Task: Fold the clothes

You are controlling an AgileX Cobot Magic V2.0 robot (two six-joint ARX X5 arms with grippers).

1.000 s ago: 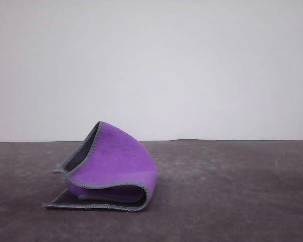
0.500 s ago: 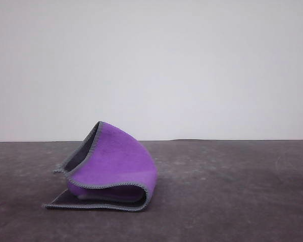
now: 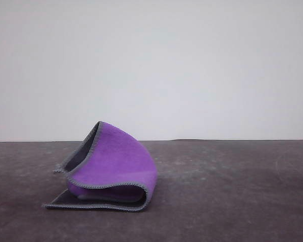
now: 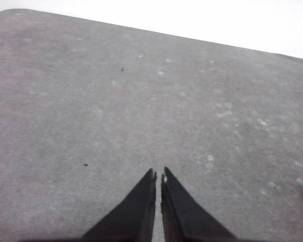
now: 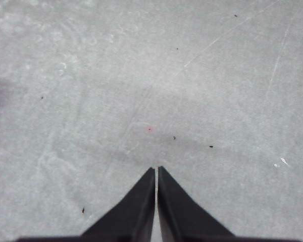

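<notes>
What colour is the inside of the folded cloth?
Dark grey. The cloth shows it best in the front view, with bright purple outside.

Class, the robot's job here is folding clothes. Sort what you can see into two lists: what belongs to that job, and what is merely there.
Belongs to the job:
- small soft cloth, purple on one face and dark grey on the other, loosely doubled over
- left gripper, shut, holding nothing
- right gripper, shut, holding nothing

Merely there:
- dark grey table surface
- plain white wall

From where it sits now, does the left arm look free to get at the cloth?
Probably yes: the cloth lies alone on the table, nothing on or beside it. The left gripper, jaws shut, must open first.
</notes>
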